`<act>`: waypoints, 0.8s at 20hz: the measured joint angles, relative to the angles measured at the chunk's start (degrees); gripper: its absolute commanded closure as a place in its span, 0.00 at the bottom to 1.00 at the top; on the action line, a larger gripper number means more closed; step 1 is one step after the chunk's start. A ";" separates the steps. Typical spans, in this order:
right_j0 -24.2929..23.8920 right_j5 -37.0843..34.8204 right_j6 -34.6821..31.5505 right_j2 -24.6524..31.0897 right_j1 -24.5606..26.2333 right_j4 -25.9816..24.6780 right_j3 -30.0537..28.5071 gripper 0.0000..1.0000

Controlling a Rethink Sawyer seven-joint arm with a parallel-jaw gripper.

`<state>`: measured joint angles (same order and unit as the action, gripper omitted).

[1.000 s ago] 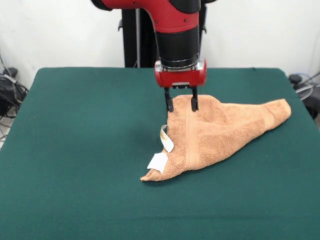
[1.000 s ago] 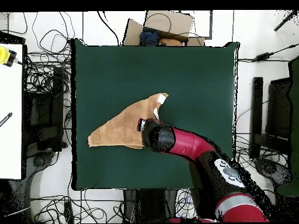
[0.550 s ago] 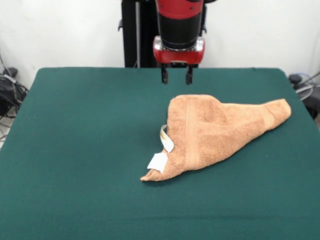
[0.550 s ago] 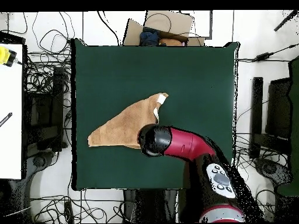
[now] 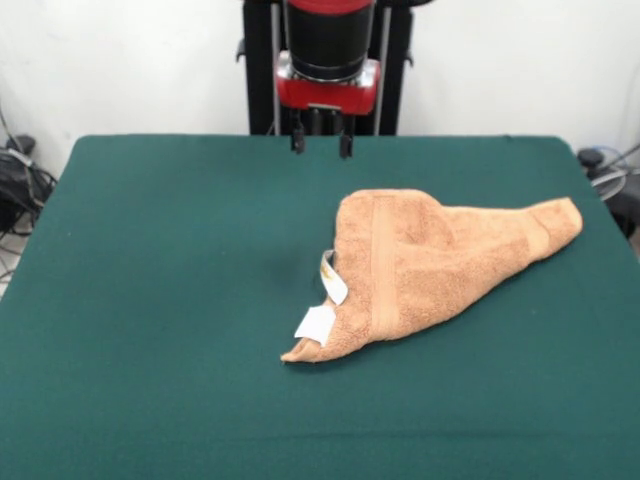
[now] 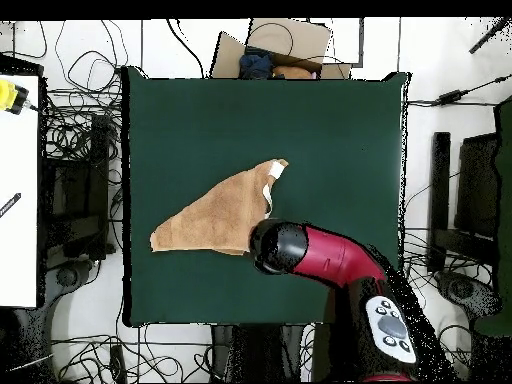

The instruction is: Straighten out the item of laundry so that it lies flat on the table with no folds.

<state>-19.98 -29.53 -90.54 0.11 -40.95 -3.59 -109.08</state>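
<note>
Green felt counter (image 5: 150,330) nearest, bare up front; orange-tan towel (image 5: 430,260) folded into a rough triangle right of centre, white tags (image 5: 322,305) on its near-left edge. Behind it, pincer (image 5: 321,146) raised, spread, empty, clear of towel. Beyond: white wall (image 5: 120,60), cables (image 5: 18,175) at sides.

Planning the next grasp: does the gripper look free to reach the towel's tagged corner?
Probably yes. The gripper hangs open above the table, empty, and nothing lies between it and the towel; its white tags lie exposed.
</note>
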 measured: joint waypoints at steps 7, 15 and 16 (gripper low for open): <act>-0.66 5.26 0.00 -0.34 0.21 0.05 -0.76 0.00; -1.62 8.25 0.00 -0.36 0.75 0.05 -2.19 0.00; -1.62 8.34 0.00 -0.36 0.82 0.06 -2.28 0.00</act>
<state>-21.60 -21.19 -90.54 -0.25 -40.13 -3.53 -111.37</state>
